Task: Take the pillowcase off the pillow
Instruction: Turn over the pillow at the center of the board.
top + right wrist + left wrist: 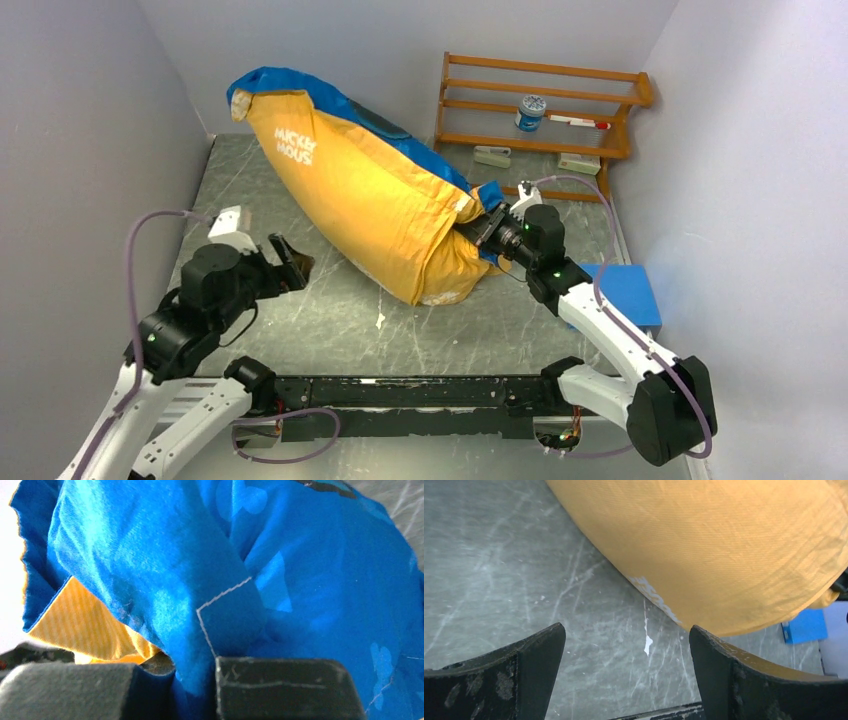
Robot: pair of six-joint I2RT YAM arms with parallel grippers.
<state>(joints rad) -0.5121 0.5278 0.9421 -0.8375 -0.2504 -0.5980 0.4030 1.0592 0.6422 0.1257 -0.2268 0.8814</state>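
Pillowcase (pixel 370 190) lies full and plump across the table (pixel 300 330), with its yellow-orange face up and the blue face toward the far side. I cannot see the pillow itself, as the cover hides it. My right gripper (pixel 487 226) is clamped on a blue fold at the near right end of the case, and its wrist view shows cloth pinched between the fingers (pixel 285 690). My left gripper (pixel 290 262) hangs over the table with jaws spread wide, holding nothing, near the yellow side but apart from it. A blue pad (pixel 630 292) lies beside the right arm.
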